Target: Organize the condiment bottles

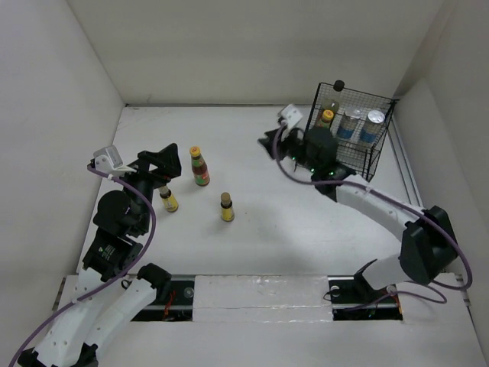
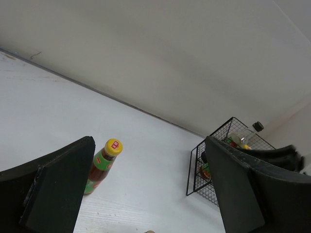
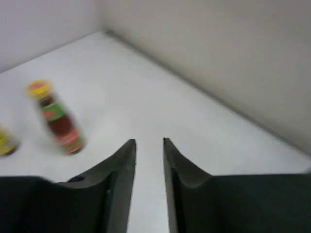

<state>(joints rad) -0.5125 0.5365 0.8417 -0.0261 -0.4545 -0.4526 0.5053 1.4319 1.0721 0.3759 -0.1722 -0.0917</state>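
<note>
Standing upright: glass red-sauce bottle (image 1: 200, 167), left of black wire basket (image 1: 380, 157).

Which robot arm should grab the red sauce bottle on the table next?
Probably the left. Its open gripper sits on the same side as the red sauce bottle, while the right gripper is farther off, by the basket.
</note>
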